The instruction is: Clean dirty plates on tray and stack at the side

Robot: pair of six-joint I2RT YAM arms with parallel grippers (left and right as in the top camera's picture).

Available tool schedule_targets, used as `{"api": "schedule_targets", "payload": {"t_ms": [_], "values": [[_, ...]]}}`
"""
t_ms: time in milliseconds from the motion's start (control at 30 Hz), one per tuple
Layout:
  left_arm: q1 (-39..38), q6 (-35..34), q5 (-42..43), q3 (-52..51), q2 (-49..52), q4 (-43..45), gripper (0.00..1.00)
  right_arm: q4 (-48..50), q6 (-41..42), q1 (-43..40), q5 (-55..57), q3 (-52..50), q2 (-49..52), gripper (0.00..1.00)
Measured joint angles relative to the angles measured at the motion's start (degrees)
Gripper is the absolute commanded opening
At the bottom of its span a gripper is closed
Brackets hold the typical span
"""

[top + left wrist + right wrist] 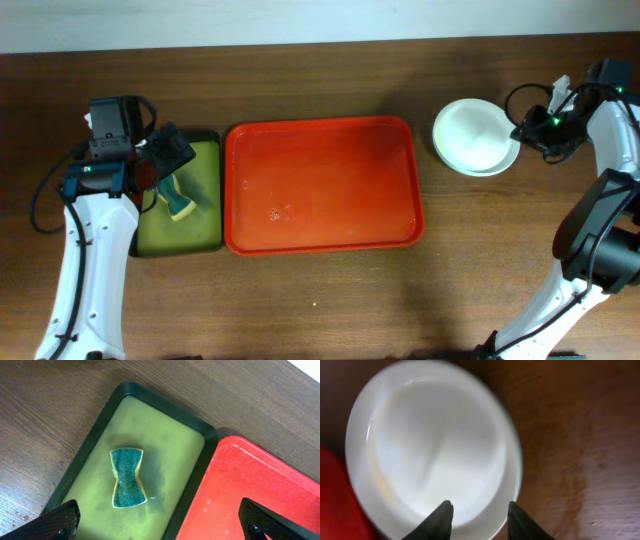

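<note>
Plates (475, 135): stacked right of red tray (320, 190), white on top.
R claw (480, 520): jaws apart at stack rim, nothing pinched.
L claw (160, 520): wide apart above sponge (127, 478).
Tip: lift R claw straight up, no nudge.

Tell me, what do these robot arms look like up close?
Both the left arm and right arm are white tubes with bulky black joints, looping black cables, and a tiny green light near each wrist. Their fingers are black and pointed.
</note>
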Motion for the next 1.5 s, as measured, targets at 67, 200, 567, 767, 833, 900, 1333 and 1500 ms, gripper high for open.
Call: {"api": "schedule_targets", "payload": {"t_ms": [67, 200, 567, 767, 833, 900, 1333, 1500], "values": [[0.0, 0.0, 0.0, 0.0, 0.0, 0.0, 0.99, -4.6, 0.0, 0.0, -1.5, 0.3, -0.1, 0.72], [0.0, 0.0, 0.0, 0.0, 0.0, 0.0, 0.99, -12.0, 0.0, 0.0, -1.9, 0.7, -4.9, 0.99], [0.0, 0.0, 0.0, 0.0, 0.0, 0.0, 0.99, -37.7, -14.6, 0.0, -7.2, 1.6, -30.0, 0.99], [0.0, 0.0, 0.0, 0.0, 0.0, 0.0, 0.99, -43.4, -16.4, 0.0, -10.7, -1.6, -53.4, 0.99], [0.0, 0.0, 0.0, 0.0, 0.0, 0.0, 0.99, -43.4, -16.4, 0.0, -10.7, -1.9, -56.6, 0.99], [0.0, 0.0, 0.0, 0.0, 0.0, 0.0, 0.99, -43.4, -16.3, 0.0, -10.7, -2.0, -58.8, 0.99], [0.0, 0.0, 0.0, 0.1, 0.0, 0.1, 0.99, -20.0, -16.2, 20.8, -7.6, -22.3, -70.4, 0.99], [0.0, 0.0, 0.0, 0.1, 0.0, 0.0, 0.99, -5.7, -16.3, 30.9, -4.0, -48.6, -86.3, 0.99]]}}
